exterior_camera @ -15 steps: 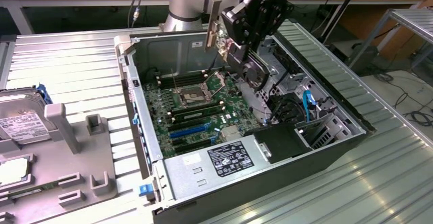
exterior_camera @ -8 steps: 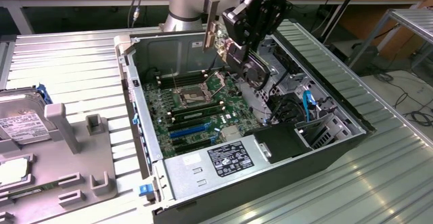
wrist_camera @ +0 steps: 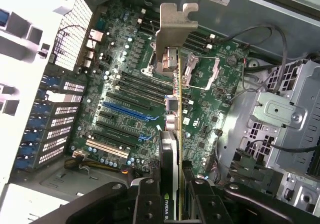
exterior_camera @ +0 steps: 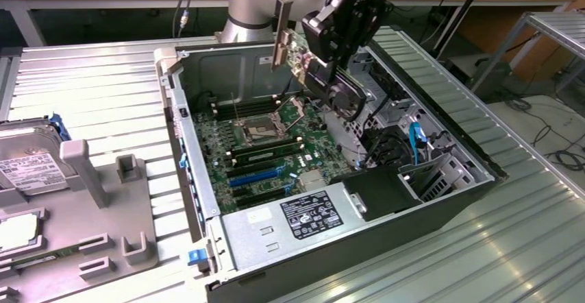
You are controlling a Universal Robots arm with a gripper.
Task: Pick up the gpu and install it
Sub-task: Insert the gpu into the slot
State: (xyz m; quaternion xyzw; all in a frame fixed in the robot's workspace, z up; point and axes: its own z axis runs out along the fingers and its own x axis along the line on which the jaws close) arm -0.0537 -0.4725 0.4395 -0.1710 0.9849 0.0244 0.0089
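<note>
My gripper [exterior_camera: 327, 62] is shut on the gpu [exterior_camera: 340, 96] and holds it on edge above the open computer case [exterior_camera: 188, 121]. The card's black fan face looks toward the exterior view's camera, and its silver bracket [exterior_camera: 282, 39] points toward the back of the case. In the wrist view the gpu [wrist_camera: 173, 144] shows edge-on between my two black fingers [wrist_camera: 146, 200], with the bracket [wrist_camera: 175, 27] at its far end. It hangs clear of the green motherboard [wrist_camera: 125, 89]. The blue and black expansion slots [wrist_camera: 127, 112] lie below, off to one side of the card.
A power supply [exterior_camera: 306, 215] fills the case's near corner, and a drive cage with blue cables [exterior_camera: 416, 145] lines its side on the exterior view's right. At the exterior view's left, a grey fixture tray [exterior_camera: 114, 200] holds a silver hard drive [exterior_camera: 27, 169].
</note>
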